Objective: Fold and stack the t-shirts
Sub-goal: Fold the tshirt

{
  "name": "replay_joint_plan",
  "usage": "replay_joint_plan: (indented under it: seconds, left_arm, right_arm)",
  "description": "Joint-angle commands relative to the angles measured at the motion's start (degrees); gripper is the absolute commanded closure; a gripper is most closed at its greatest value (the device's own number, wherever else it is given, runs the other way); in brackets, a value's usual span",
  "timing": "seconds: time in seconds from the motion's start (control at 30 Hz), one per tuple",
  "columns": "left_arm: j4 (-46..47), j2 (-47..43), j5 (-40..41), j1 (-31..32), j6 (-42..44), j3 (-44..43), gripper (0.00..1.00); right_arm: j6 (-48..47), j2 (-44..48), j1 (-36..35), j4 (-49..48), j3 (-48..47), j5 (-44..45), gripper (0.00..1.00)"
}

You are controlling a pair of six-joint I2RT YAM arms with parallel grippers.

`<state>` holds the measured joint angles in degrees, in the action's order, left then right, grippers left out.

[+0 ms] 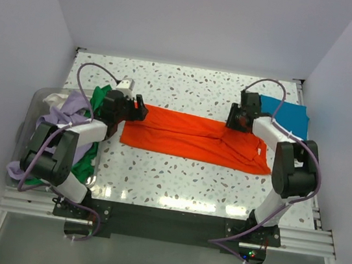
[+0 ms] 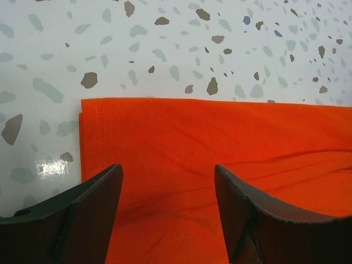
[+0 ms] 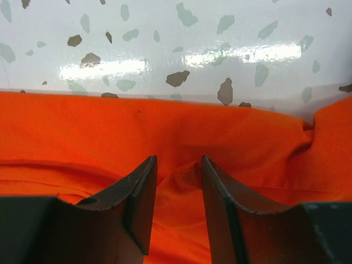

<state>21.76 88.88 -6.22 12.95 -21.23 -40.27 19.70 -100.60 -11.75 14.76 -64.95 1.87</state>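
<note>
Top external view puts the orange t-shirt (image 1: 195, 138) in the middle of the speckled table (image 1: 189, 88), folded into a long band running left to right. The left gripper (image 1: 134, 111) sits over its left end. From that wrist its fingers are spread wide above the flat cloth, just inside the stitched, doubled edge, with nothing pinched between them. The right gripper (image 1: 238, 121) is down on the far edge near the shirt's right end. From its wrist the jaws stand a narrow gap apart, not pressed together, with a small pucker of orange cloth in the gap. A teal-blue t-shirt (image 1: 290, 115) lies at the far right corner. At the left, green (image 1: 99, 98), lavender (image 1: 68, 107) and whitish (image 1: 55, 98) tees are heaped in a clear bin (image 1: 31, 112).
</note>
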Motion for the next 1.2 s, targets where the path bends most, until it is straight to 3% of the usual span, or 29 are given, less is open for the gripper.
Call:
replay_joint_plan:
  seconds: [0.0, 0.23, 0.43, 1.17]
  left_arm:
    - [2.4, 0.2, -0.7, 0.2, 1.7, -2.4, 0.27]
    - [2.4, 0.2, -0.6, 0.2, 2.1, -2.2, 0.26]
    - [2.4, 0.0, -0.4, 0.2, 2.1, -1.8, 0.25]
    - [2.2, -0.2, -0.8, 0.2, 1.9, -1.4, 0.24]
  right_arm:
    - [-1.2, -1.1, -1.0, 3.2, -2.4, 3.6, 0.59]
    - [-1.2, -2.1, -2.1, 6.1, -3.2, 6.7, 0.69]
    - [-1.1, -0.8, -3.5, 7.1, -2.7, 8.6, 1.0]
    - [8.9, 12.0, -15.3, 13.7, 11.0, 17.6, 1.0]
